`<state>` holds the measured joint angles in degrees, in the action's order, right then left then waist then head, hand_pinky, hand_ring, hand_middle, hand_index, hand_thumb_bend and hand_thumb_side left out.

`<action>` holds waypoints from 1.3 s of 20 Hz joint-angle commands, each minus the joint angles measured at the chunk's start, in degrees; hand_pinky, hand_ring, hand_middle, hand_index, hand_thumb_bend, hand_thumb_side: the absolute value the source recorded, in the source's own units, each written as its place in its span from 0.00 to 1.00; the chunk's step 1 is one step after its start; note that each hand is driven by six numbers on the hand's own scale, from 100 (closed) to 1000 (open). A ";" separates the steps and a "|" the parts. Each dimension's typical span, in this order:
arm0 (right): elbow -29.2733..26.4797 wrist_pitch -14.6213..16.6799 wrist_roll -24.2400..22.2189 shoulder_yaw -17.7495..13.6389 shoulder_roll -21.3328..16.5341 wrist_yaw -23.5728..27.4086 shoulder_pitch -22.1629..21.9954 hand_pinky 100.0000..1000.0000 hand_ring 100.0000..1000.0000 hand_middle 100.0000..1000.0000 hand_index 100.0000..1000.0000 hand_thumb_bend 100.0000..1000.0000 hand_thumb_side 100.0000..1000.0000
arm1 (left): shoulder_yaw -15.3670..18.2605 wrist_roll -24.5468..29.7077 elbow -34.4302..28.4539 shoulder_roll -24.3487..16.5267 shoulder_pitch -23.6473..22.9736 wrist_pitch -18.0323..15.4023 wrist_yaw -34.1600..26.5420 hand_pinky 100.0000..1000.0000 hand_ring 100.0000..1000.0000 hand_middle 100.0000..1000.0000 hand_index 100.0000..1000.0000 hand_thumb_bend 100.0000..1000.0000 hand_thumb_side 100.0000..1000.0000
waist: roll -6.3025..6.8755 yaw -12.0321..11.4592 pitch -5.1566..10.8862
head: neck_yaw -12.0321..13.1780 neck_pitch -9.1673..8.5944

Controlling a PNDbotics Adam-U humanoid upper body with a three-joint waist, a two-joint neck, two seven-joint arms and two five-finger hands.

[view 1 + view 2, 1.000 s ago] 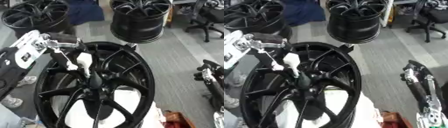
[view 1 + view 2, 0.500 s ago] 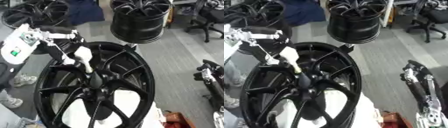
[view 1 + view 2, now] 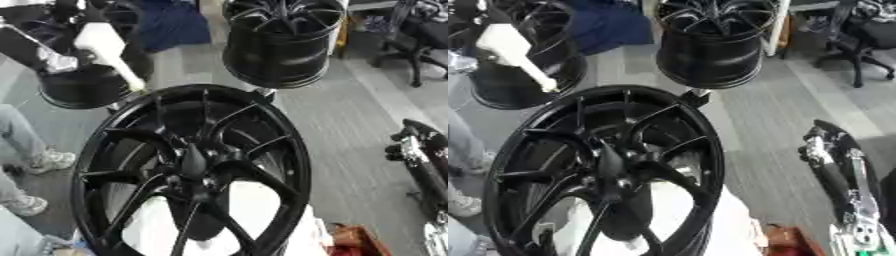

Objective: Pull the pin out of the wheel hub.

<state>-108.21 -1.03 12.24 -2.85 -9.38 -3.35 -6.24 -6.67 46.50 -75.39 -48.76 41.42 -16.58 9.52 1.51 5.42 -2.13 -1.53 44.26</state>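
Nearest us stands the large glossy black multi-spoke wheel hub [image 3: 197,175], tilted a little, its dark central boss [image 3: 193,161] facing up at us. Pale surface shows through its lower spokes, and we see no pin seated in the centre. At the right edge our right hand [image 3: 837,175] hangs idle beside the rim, black and silver, fingers relaxed and partly curled, apart from the hub. Beyond the rim's upper left, the white tapered pin [image 3: 109,52] is lifted clear of the hub, pointing down towards it. Our left hand [image 3: 48,47] is beside its thick end; we cannot tell how the fingers stand. Farther off stand two other black wheels [image 3: 280,42] on the grey floor [image 3: 350,115].
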 commanded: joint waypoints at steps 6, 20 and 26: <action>-0.72 -0.03 0.72 -0.85 -0.49 -0.19 0.02 0.53 0.52 0.54 0.78 0.00 0.50 | 11.26 -8.33 11.69 -3.75 -15.04 3.04 11.79 0.54 0.45 0.78 0.86 0.13 0.64 | -0.52 -0.64 0.32 | -0.93 -0.14; -0.83 -0.13 1.23 -1.31 0.05 -0.23 -0.03 0.53 0.52 0.54 0.78 0.00 0.50 | 21.29 -28.61 1.16 7.17 -30.68 8.71 4.17 0.51 0.47 0.69 0.80 0.00 0.66 | -1.36 -2.29 0.07 | -1.25 -0.14; -0.89 -0.09 1.11 -1.19 0.42 -0.08 0.26 0.53 0.52 0.54 0.78 0.00 0.50 | 21.36 -35.91 -13.92 19.03 -34.53 10.89 -3.46 0.50 0.47 0.59 0.72 0.00 0.60 | -1.90 -2.39 -0.35 | -1.08 -0.14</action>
<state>-108.21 -1.17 13.29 -3.86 -8.74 -3.39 -6.53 13.99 12.18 -85.55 -30.77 6.57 -6.11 7.97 -0.51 3.01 -2.81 -2.68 44.26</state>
